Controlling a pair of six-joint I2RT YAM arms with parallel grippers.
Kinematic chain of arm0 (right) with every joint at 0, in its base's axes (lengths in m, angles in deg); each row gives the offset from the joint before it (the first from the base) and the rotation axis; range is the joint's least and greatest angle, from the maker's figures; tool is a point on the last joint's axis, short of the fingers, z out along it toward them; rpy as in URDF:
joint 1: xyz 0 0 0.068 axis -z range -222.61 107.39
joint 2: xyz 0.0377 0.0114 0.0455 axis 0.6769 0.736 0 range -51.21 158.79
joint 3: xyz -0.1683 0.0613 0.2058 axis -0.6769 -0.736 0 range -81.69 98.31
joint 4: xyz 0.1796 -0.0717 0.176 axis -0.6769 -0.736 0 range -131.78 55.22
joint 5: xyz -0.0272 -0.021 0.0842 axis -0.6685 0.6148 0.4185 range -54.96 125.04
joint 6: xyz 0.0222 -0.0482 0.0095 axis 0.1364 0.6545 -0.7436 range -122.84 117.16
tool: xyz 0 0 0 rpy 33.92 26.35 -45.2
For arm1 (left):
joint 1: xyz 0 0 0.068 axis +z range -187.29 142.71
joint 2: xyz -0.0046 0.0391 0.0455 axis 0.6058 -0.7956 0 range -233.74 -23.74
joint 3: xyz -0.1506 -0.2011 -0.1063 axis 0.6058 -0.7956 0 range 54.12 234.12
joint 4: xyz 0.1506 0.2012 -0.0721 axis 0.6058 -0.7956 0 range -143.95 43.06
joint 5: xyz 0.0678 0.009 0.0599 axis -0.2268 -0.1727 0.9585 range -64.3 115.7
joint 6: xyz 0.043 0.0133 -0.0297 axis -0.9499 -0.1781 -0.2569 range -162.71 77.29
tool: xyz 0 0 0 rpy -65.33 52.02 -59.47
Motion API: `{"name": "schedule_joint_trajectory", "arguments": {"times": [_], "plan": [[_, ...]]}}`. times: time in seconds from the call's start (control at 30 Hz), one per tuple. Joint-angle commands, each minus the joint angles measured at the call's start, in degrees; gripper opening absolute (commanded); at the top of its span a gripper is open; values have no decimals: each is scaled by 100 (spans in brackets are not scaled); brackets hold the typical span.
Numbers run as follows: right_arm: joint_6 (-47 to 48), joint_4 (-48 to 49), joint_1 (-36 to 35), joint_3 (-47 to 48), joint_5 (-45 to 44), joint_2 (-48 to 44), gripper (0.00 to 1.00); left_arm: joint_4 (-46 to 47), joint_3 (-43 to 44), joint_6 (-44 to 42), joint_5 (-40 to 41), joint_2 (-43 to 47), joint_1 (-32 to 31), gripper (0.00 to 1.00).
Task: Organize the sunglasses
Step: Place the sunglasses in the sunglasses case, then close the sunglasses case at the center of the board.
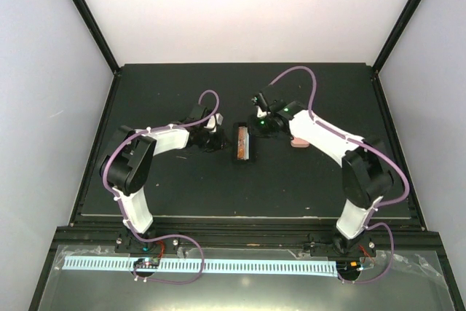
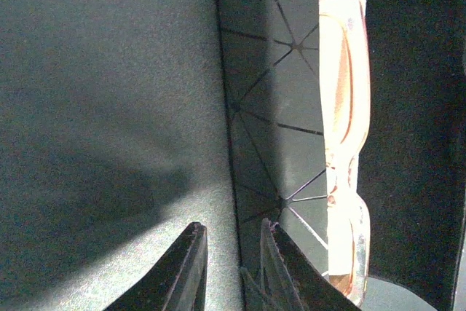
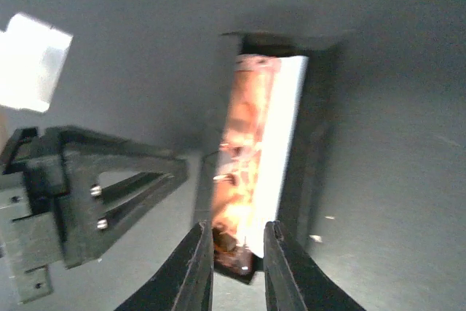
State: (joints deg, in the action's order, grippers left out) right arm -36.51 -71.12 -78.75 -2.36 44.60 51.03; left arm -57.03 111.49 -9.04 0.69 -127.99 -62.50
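A pink oblong [image 1: 297,143] is mostly hidden beneath the right arm. The amber sunglasses [image 1: 245,143], bleached by glare and blurred in the wrist views, are laid lengthwise in a rigid black case [image 1: 235,148] at mid-table. The case's wall is scored with thin crossing lines. The left gripper [image 2: 233,264] is held parted astride the case's left edge. The right gripper [image 3: 238,267] is moving above the case, narrowly open; it is not pinching the frame.
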Motion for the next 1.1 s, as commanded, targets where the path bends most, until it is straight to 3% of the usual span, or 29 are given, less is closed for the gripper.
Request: {"name": "schedule_joint_trajectory", "arguments": {"times": [0.0,0.17,0.47,0.67,0.8,1.07], "plan": [[-491,199,291,-588,-1045,-338,22,-90,-12,18,75,102,4,22],[-287,163,355,-667,-981,-14,23,-81,-6,-17,-81,-2,-1,22],[242,1071,336,-936,410,236,43,-26,51,-58,-322,-231,-44,22],[357,1170,312,-829,996,450,43,28,101,-37,-444,-330,-79,22],[425,1133,254,-734,1104,626,44,59,100,-22,-469,-359,-98,22],[519,1050,130,-657,1078,913,54,71,98,-1,-438,-361,-104,22]]}}
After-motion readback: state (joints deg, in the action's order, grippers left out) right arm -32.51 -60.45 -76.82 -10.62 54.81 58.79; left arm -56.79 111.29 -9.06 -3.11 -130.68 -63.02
